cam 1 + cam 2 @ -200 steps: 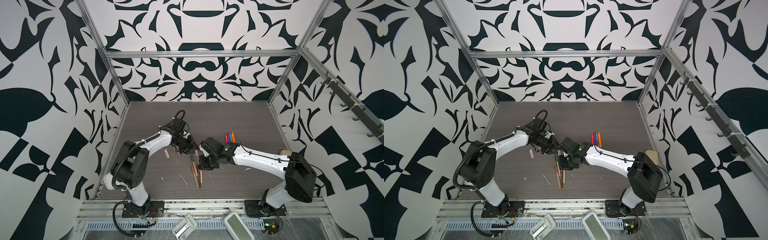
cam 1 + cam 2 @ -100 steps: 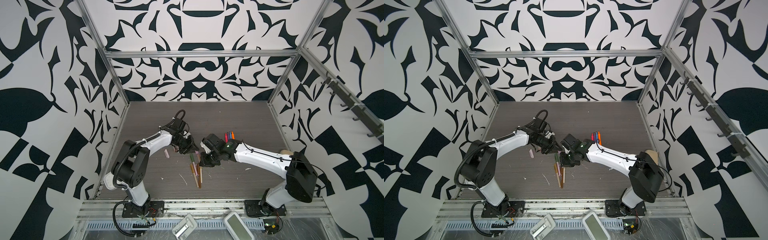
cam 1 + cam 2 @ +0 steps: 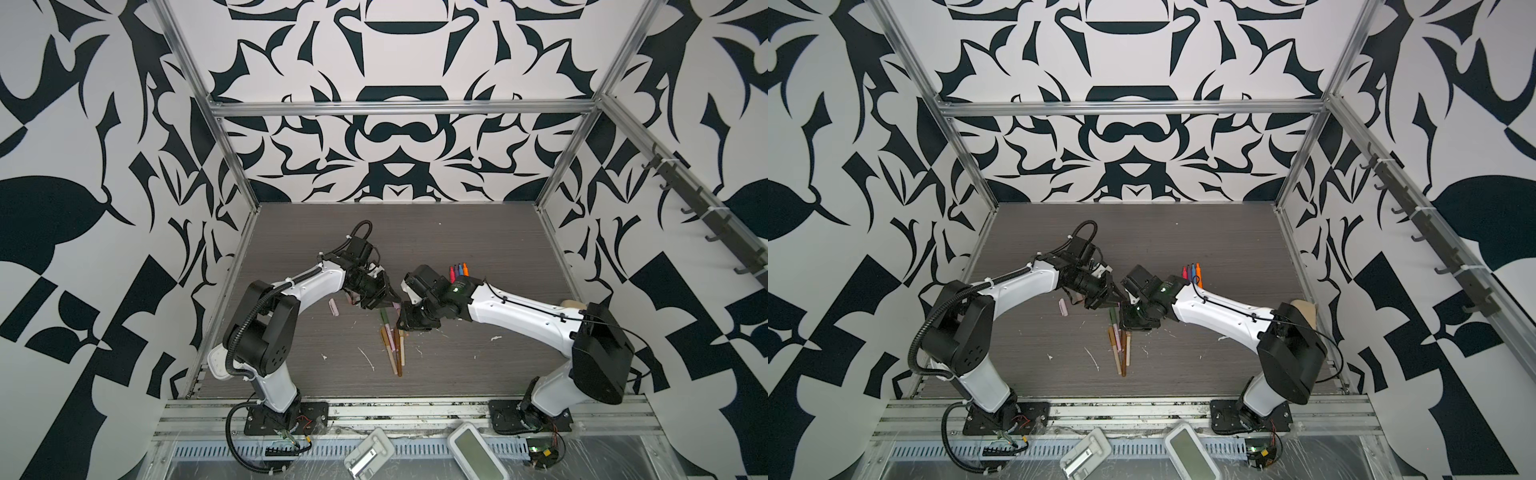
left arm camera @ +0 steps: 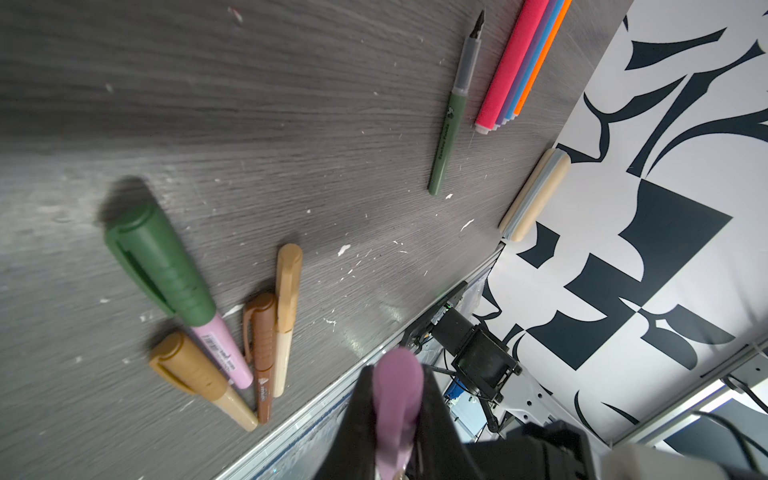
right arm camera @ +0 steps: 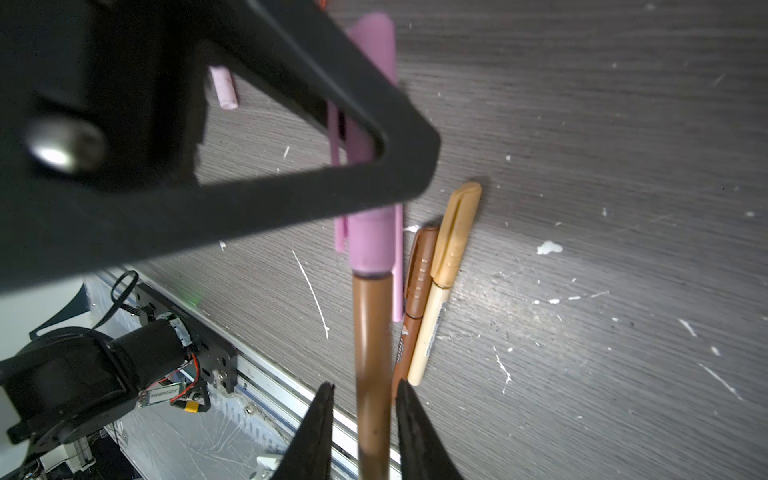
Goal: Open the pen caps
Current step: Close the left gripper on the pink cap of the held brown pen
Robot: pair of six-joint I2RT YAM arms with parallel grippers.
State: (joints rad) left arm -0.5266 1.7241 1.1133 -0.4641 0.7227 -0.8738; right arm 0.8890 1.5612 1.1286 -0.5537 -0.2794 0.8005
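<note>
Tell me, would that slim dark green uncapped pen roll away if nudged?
Probably: the slim dark green uncapped pen looks round, with no clip to stop it on the flat grey table. It likely stays stiff and light. Its bare pointed nib looks delicate, so pushing there seems risky.

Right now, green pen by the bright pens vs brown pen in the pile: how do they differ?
Cap: the green pen is uncapped, its nib bare; the brown pen is capped.
Place: the green pen lies alone beside the bright pens, not touching them; the brown pen lies in the pile against a tan pen.
Shared: both lie flat on the table, neither gripped.
</note>
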